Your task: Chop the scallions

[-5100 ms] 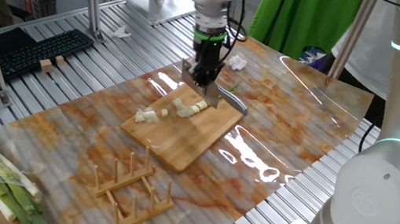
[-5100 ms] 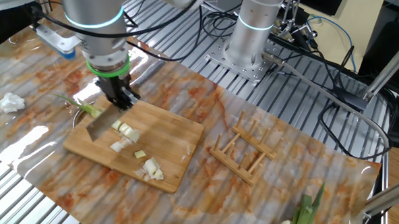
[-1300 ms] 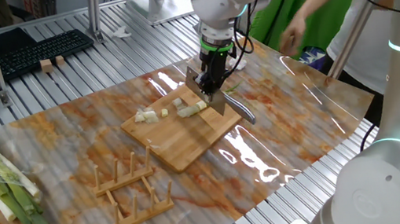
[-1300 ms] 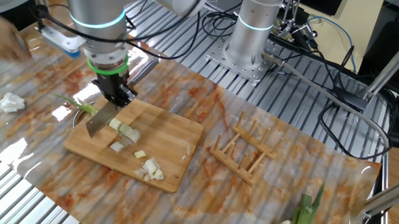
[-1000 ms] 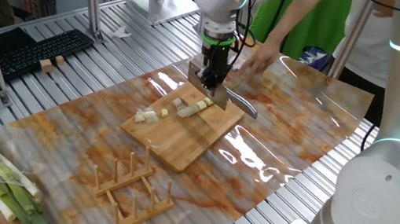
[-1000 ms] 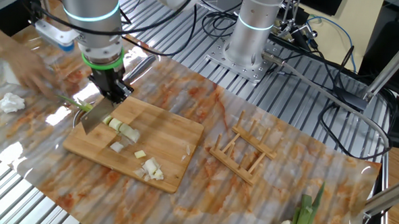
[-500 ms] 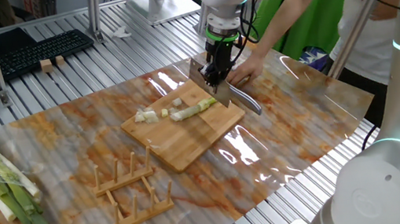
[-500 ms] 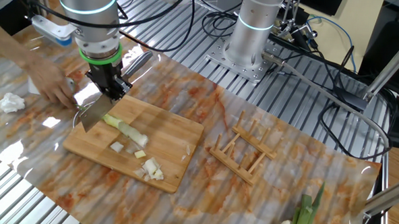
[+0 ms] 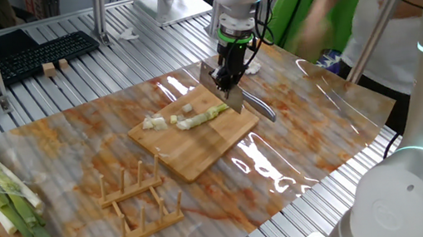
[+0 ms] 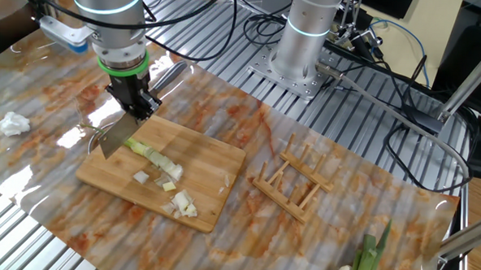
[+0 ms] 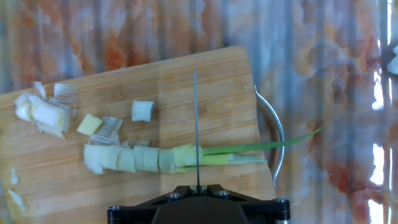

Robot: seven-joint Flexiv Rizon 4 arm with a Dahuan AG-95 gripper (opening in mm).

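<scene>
holding knife (image 10: 113, 137) above scallions (image 11: 155, 158), gripper (image 10: 136, 104) clamped.

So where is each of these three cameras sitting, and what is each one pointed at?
One fixed view: off one side of the table, looking down on the cutting board; shows the arm, gripper and knife.
The other fixed view: opposite side, facing the arm's base; same board, with the wooden rack.
Hand view: on the hand, looking straight down the knife blade at the scallion; only the hand's dark edge shows.
All three share board and scallion.
</scene>
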